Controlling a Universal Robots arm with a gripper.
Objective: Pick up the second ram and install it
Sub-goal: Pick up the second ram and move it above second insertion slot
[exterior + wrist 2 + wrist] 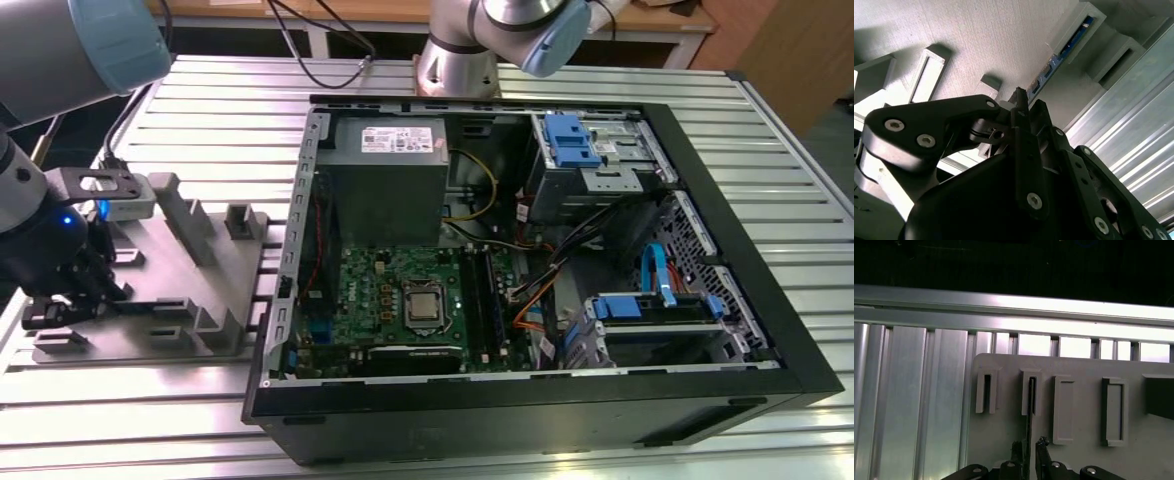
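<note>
The second ram (1030,410) is a thin dark stick standing on edge in a slotted post of the grey tray (1079,460). In the second wrist view, the second ram (1069,47) shows a blue strip along its side as it sits in the tray (979,40). My gripper (1029,446) is low over the near end of the stick, with one black fingertip on each side and a narrow gap at both. In the exterior view my gripper (60,305) hangs over the near left part of the tray (200,270). My gripper (1026,97) also shows close up with its black links.
An open computer case (534,390) lies to the exterior view's right of the tray. Inside are a green motherboard (387,290), long dark sockets (491,300) beside the processor, a power supply (387,150), cables and blue drive clips. Upright posts (180,215) stand on the tray. Everything rests on a ribbed metal table (134,420).
</note>
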